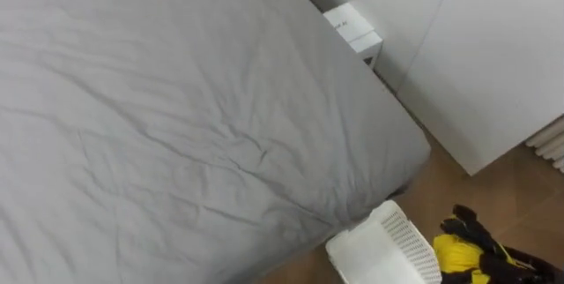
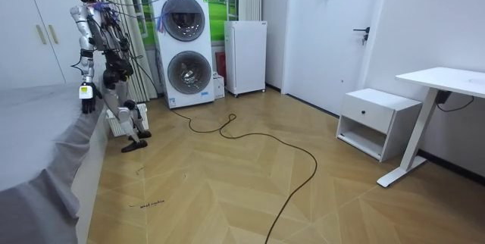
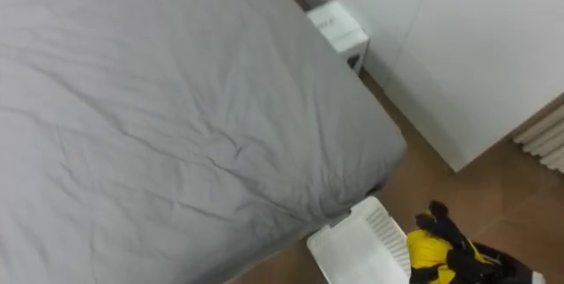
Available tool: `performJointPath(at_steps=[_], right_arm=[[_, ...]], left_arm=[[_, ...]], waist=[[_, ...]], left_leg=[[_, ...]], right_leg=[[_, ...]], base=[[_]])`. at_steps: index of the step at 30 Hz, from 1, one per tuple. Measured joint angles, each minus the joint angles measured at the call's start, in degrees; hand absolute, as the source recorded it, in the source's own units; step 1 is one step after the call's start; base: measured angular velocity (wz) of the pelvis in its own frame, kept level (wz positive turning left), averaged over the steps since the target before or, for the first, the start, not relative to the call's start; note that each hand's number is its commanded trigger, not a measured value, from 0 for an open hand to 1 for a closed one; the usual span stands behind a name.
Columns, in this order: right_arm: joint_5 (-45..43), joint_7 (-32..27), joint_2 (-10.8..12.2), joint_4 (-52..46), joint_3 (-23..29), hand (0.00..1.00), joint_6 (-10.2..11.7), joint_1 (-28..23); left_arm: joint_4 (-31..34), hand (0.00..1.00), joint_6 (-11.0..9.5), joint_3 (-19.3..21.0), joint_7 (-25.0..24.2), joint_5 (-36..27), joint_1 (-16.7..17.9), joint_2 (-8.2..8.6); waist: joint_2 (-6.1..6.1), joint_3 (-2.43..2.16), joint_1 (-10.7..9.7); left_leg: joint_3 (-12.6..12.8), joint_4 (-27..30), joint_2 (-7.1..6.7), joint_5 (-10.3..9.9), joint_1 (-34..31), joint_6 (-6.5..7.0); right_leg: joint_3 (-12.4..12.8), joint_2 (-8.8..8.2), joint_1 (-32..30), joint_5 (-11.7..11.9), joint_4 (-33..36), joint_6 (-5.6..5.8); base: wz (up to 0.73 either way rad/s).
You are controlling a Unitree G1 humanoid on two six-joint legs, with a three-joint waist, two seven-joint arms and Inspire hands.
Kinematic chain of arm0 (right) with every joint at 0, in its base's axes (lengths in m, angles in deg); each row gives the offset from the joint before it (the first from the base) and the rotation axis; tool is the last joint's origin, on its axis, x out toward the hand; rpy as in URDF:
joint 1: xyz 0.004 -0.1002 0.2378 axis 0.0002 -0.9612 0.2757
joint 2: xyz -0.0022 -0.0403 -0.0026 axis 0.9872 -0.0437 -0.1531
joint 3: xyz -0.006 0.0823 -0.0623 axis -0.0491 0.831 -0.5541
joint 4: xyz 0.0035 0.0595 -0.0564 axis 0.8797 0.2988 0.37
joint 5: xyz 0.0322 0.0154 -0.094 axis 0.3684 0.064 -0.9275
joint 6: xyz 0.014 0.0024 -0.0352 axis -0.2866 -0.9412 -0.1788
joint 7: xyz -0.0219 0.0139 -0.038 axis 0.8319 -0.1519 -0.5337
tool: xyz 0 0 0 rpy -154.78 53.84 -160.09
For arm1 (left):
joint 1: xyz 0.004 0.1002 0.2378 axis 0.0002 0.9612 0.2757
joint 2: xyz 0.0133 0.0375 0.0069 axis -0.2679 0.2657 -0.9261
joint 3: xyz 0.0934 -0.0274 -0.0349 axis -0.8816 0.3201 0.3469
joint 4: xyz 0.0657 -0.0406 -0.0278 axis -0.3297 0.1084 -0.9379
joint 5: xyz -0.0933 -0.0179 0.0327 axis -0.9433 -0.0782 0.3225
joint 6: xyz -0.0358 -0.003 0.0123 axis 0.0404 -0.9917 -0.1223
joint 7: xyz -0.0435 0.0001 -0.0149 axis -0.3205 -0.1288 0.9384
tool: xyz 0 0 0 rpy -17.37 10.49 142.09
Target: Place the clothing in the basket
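Observation:
A white slatted basket [image 1: 388, 247] stands on the wood floor at the corner of the bed [image 1: 176, 116], which is covered by a wrinkled grey sheet. Just right of the basket, my right hand [image 1: 464, 226] comes in from the lower right, its black fingers curled round a bright yellow piece of clothing [image 1: 458, 254]. The hand and cloth are beside the basket's rim, not over its opening. The room view has me standing at the bed's far corner, with the hand [image 2: 89, 100] hanging at the mattress edge.
A small white box [image 1: 354, 28] sits between the bed and the white wardrobe [image 1: 476, 63]. A curtain's pleated hem is at the right. Farther off stand stacked washing machines [image 2: 184, 47], a white cabinet [image 2: 245, 56], a nightstand [image 2: 377, 121] and a desk [image 2: 443, 85].

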Motion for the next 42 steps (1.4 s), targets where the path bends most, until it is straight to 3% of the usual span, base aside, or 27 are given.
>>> performJointPath(at_steps=[3, 8, 11, 12, 13, 16, 25, 42], right_arm=[[-0.29, -0.09, -0.12, 0.70, -1.16, 1.00, 0.01, 2.30], [-0.20, -0.18, -0.66, 6.81, -1.84, 1.00, 0.59, 8.34], [0.09, -0.95, -1.01, 9.38, -4.44, 0.98, 1.56, 9.26], [0.10, -0.97, -1.14, 10.54, -5.32, 0.64, 1.82, 9.79], [0.08, -0.98, -1.18, 11.42, -5.78, 0.00, 1.92, 10.21], [-0.30, -0.97, -1.43, 12.61, -6.35, 0.00, 2.47, 10.43], [-0.19, -1.01, -1.79, 15.46, -8.81, 0.00, 3.19, 10.83], [0.14, -1.01, -1.82, 16.14, -9.97, 0.00, 3.59, 10.95]], left_arm=[[-0.18, 0.00, -0.01, -0.62, 0.00, -0.93, -1.15, -0.02], [-1.63, 0.00, -0.61, -2.79, 0.22, -1.99, -3.41, -0.11], [-1.74, 0.00, -0.68, -4.93, 0.28, -2.91, -4.24, -0.37], [-1.74, 0.00, -1.20, -5.70, 0.28, -3.31, -4.39, -0.40], [-1.75, 0.00, -1.64, -6.32, 0.28, -3.83, -4.48, -0.41], [-1.74, 0.00, -2.51, -7.17, 0.15, -3.84, -4.96, -0.41], [-1.74, 0.00, -3.27, -8.32, -0.03, -4.36, -5.63, -0.43], [-2.07, 0.00, -4.58, -8.84, -1.17, -4.36, -5.63, -0.76]], waist=[[1.16, 0.01, 0.36], [1.37, 0.18, 0.34], [1.46, 0.22, 1.71], [1.58, 0.29, 2.04], [1.69, 0.34, 2.24], [1.69, 0.39, 3.28], [2.00, 0.72, 3.38], [1.73, 0.76, 3.35]], left_leg=[[0.88, 0.25, -0.21, 0.36, -2.81, 0.41], [1.35, 1.57, -0.36, 0.63, -6.63, 0.78], [1.23, 1.62, -0.56, 0.66, -6.70, 0.75], [0.98, 1.58, -0.56, 0.74, -6.71, 0.77], [0.59, 1.57, -0.53, 0.80, -6.71, 0.79], [0.23, 1.49, -0.45, 0.87, -6.83, 0.84], [-1.74, 1.47, -0.87, 0.88, -6.95, 0.86], [-2.80, 1.58, -1.01, 0.88, -6.95, 0.86]], right_leg=[[1.04, -0.05, -3.74, 0.08, 1.78, 0.20], [1.13, -0.27, -8.10, 0.04, 4.30, 0.30], [1.04, -0.23, -7.92, 0.03, 3.83, 0.29], [0.88, -0.27, -7.80, 0.04, 3.69, 0.30], [0.49, -0.40, -7.59, 0.05, 3.45, 0.30], [-0.39, -0.72, -7.75, 0.02, 3.21, 0.33], [-3.60, -1.64, -6.19, -0.19, 2.18, 0.47], [-4.58, -1.88, -5.77, -0.22, 2.18, 0.44]], base=[[-0.14], [-0.03], [0.02], [0.10], [0.13], [0.12], [0.14], [0.02]])
